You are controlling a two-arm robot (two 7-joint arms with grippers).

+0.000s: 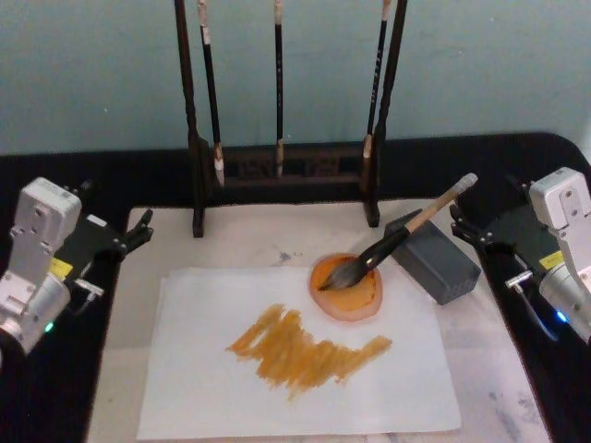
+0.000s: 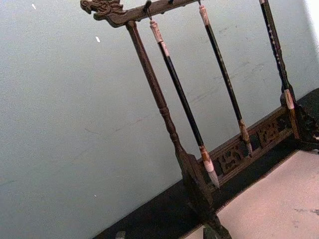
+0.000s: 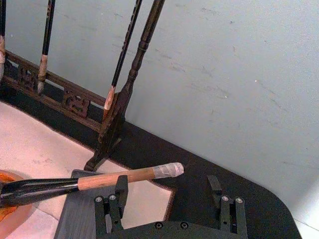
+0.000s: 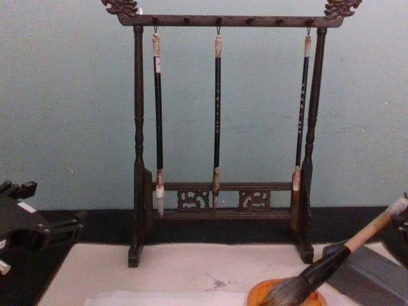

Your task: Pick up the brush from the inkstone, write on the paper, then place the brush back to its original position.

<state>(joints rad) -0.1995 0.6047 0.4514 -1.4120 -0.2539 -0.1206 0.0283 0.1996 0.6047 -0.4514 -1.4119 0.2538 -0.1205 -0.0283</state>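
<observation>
Brush [image 1: 399, 238] lay at a slant with its bushy bristles resting in the inkstone [image 1: 355, 303], its dark shaft leaning across the top of the grey block [image 1: 445, 264] just to the right of the inkstone, and its pale taped end sticking up past that block. Nothing gripped it. To the right of the inkstone, beyond the block, the right gripper [image 3: 168, 181] hovered over the dark table edge with its two fingers spread wide and empty, the brush's wooden handle passing close in front of one finger without touching it. Well to the left of the inkstone the left gripper [image 1: 140, 231] hung off the mat's [image 1: 517, 369] corner, its fingers looking apart and holding nothing. The inkstone sat over the far edge of the paper [image 1: 203, 388], just right of centre, and broad orange-brown strokes [image 1: 309, 351] crossed the sheet just in front of the inkstone. Behind the inkstone stood the wooden rack [image 4: 220, 20], three thin brushes [image 4: 217, 115] hanging from its bar
</observation>
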